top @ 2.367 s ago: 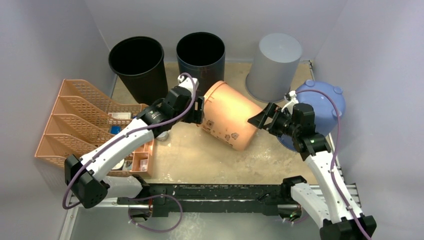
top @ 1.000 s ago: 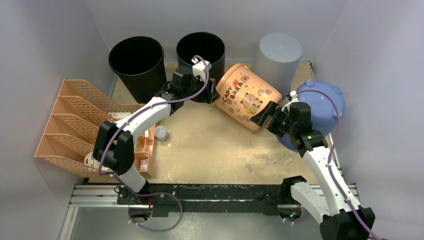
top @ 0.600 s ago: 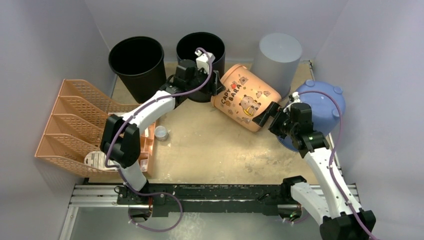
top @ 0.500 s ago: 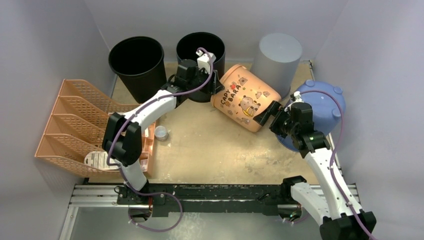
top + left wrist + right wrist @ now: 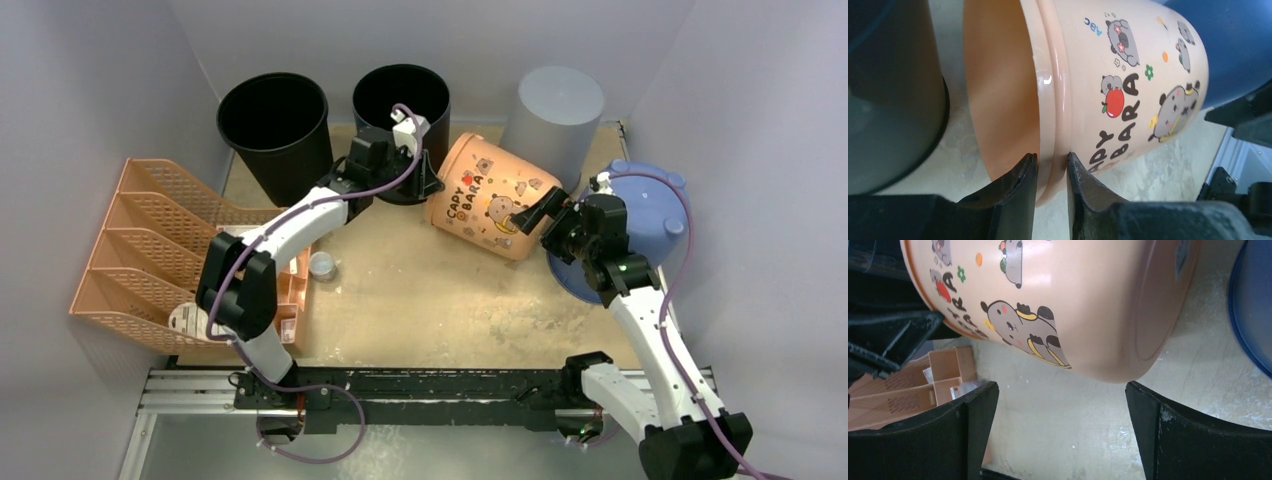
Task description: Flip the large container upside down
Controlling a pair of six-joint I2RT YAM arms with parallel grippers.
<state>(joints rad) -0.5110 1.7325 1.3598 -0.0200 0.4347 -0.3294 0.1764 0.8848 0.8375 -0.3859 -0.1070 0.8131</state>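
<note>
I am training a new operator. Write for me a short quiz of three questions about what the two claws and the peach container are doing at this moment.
1. True or false: the peach container stands upright.
2. Which part of it does the left claw pinch? A) the base B) the rim C) a handle
3. Fill the gap: the fingers of the right claw are spread wide, so this claw is ____.

Key
1. False: it lies tilted on its side.
2. B: one finger is inside the rim and one outside.
3. open
</note>
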